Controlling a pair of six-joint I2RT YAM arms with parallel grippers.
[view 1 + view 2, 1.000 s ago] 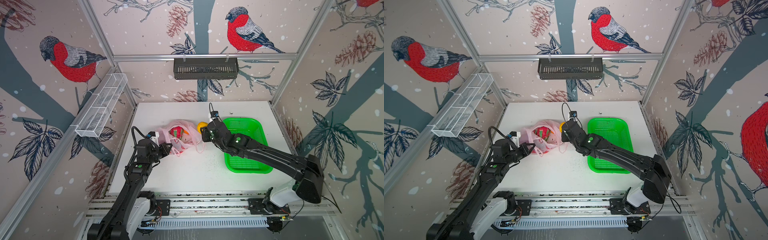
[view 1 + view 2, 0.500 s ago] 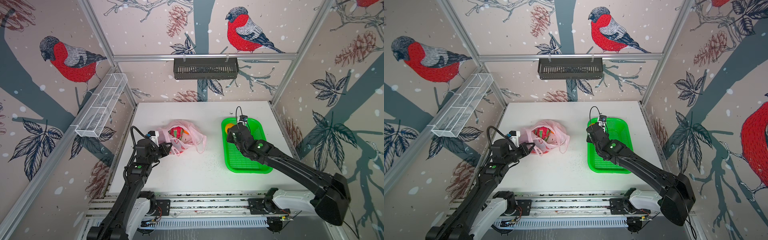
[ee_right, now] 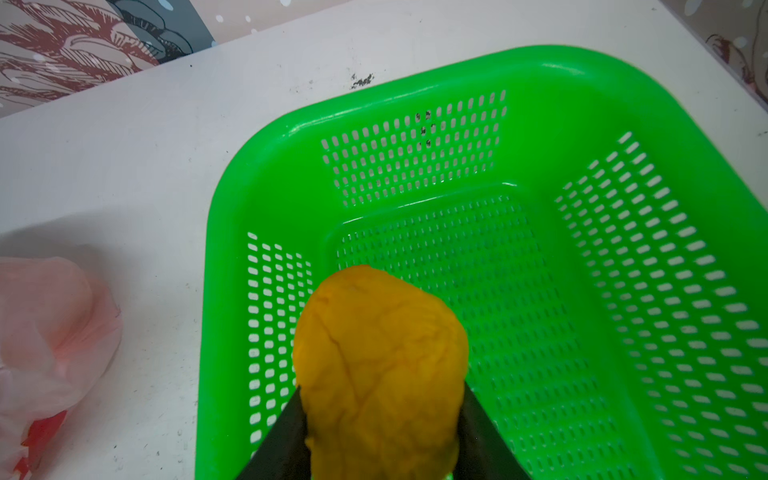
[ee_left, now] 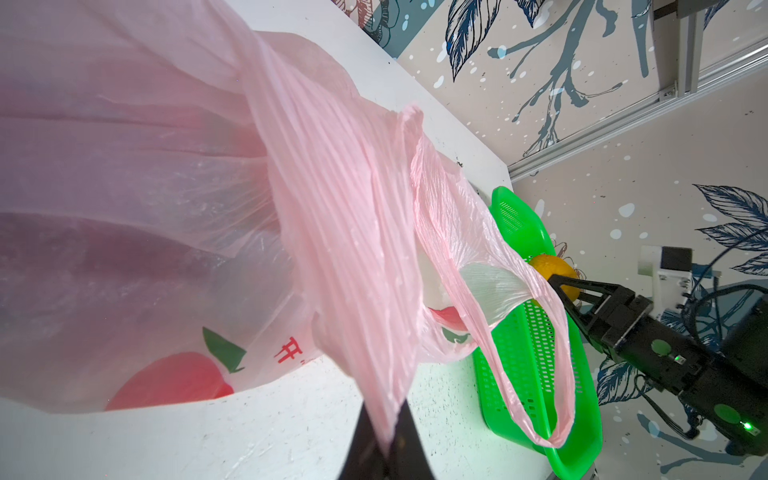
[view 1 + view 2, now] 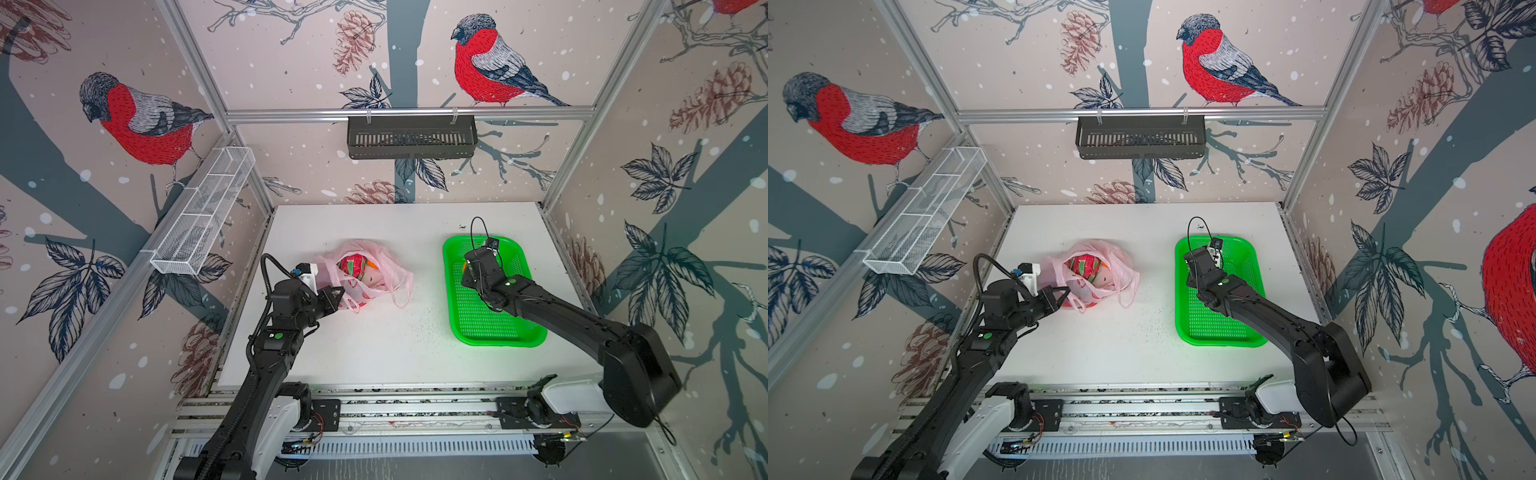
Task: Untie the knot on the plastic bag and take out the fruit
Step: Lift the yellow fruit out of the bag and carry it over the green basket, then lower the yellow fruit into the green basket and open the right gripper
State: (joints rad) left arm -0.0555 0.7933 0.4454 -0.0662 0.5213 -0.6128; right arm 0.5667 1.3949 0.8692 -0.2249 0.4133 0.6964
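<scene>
while the right gripper point(image 3: 382, 390) hangs over the green basket point(image 3: 415, 83), part-closed around the wrinkled yellow-orange fruit point(image 3: 378, 332), the left gripper point(image 4: 385, 411) pinches shut on the translucent pink plastic bag point(image 4: 145, 187), lying left of the basket.

Bright, even light fills both top views, leaving only faint shadows on the white table point(image 5: 374, 353); wide-angle distortion stretches the corners, and the plastic bag point(image 4: 124, 166) looms soft and slightly blurred close against the left wrist camera

Left gripper point(image 4: 385, 417) pinched tight — right gripper point(image 3: 382, 388) clasping.
</scene>
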